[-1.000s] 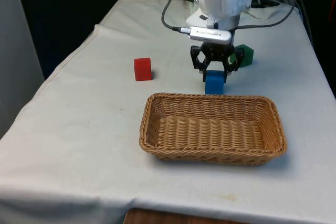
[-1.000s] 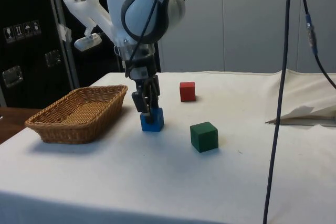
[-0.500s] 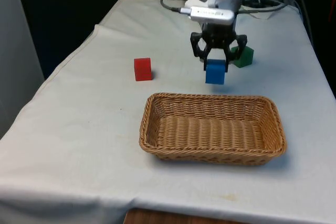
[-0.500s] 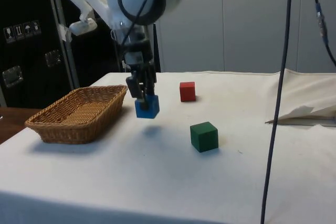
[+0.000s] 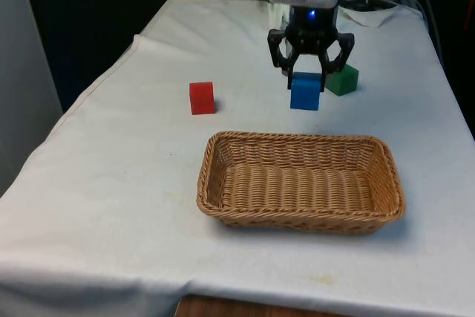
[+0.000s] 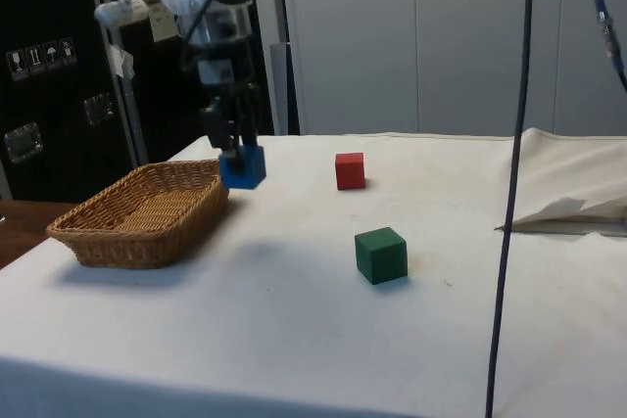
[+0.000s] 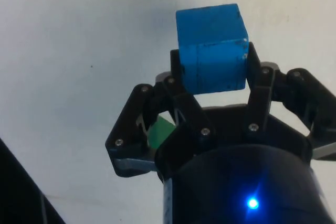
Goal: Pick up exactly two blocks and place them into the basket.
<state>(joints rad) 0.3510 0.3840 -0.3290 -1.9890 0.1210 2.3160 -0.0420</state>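
Holding to a near-to-far order in the front view, I log first the wicker basket (image 5: 300, 182), nearest the table's front edge, upright and with nothing in it. Just beyond its far rim hangs the gripper (image 5: 308, 76), its two fingers clamped on the blue block (image 5: 305, 92); the side view shows that block (image 6: 241, 166) clear of the cloth and higher than the basket's rim (image 6: 137, 205), beside its long back side and not yet over the opening. In the wrist view the fingers (image 7: 260, 85) press on opposite faces of the block, which sits square between them. Farther back, the red block (image 5: 201, 98) rests on the cloth toward the front view's left, well apart from the gripper, and the green block (image 5: 342, 79) stands just behind the gripper toward the right.

My judgement: the first of two placements is under way. To do it well, I want the block carried over the middle of the basket, clear of the rim, lowered close to the weave, and only then released, so that it cannot bounce out.
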